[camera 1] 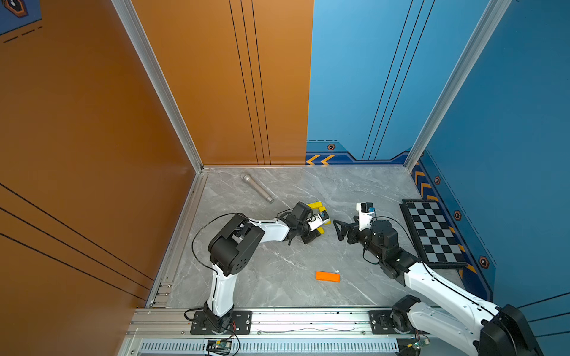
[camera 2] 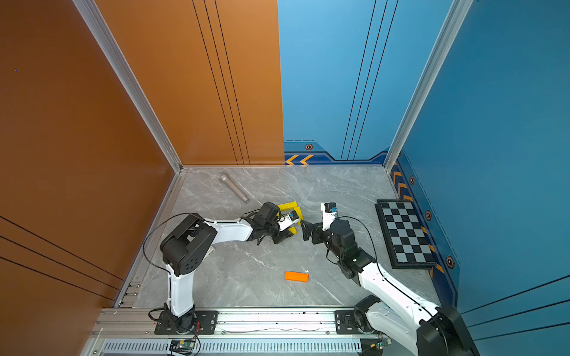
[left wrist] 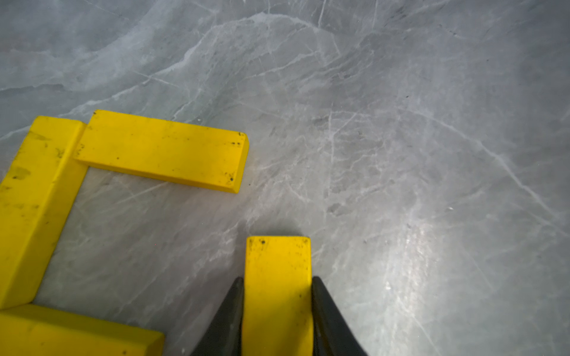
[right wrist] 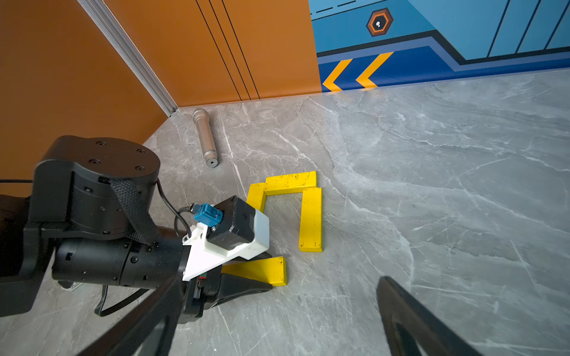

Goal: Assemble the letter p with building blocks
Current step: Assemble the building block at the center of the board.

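Three yellow building blocks (right wrist: 311,220) lie on the grey marble table as an open-sided square, partly seen in both top views (camera 1: 314,204) (camera 2: 287,204). My left gripper (left wrist: 277,279) is shut on a fourth yellow block (left wrist: 277,262), flat and low at the open side, its end apart from the nearest plank (left wrist: 162,151). The right wrist view shows this held block (right wrist: 262,269) too. An orange block (camera 1: 328,276) (camera 2: 296,276) lies alone nearer the front. My right gripper (camera 1: 337,229) (right wrist: 277,320) stands open and empty, just right of the letter p.
A grey metal cylinder (camera 1: 257,188) (right wrist: 205,138) lies near the back left corner. A chessboard (camera 1: 431,234) (camera 2: 404,234) rests against the right wall. Orange and blue walls close in the table on three sides.
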Action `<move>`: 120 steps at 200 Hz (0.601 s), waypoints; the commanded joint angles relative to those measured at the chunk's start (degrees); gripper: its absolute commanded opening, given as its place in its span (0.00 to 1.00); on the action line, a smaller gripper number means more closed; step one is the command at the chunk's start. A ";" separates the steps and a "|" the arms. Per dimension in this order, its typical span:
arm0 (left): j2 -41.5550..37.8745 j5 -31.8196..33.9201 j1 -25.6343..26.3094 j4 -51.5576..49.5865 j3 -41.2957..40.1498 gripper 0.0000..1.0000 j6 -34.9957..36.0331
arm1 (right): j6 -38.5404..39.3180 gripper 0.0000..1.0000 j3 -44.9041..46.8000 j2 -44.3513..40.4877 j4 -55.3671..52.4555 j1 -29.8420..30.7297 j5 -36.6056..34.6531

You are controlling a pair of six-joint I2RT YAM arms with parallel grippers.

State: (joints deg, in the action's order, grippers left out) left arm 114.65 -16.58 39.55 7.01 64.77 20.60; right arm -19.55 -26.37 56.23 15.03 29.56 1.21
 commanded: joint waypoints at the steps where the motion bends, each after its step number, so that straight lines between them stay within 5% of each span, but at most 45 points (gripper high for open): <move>1: 1.70 -0.17 -0.84 -3.72 2.23 0.31 1.33 | -0.66 1.00 1.03 -1.21 -1.19 -0.38 -1.11; 120: 2.48 2.24 -1.05 -8.32 5.91 0.33 0.58 | -0.75 1.00 1.13 -0.94 -1.03 -0.63 -0.95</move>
State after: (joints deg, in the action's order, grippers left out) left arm 115.70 -15.94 38.96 2.85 68.25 20.78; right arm -19.55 -26.15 55.81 14.98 29.23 1.23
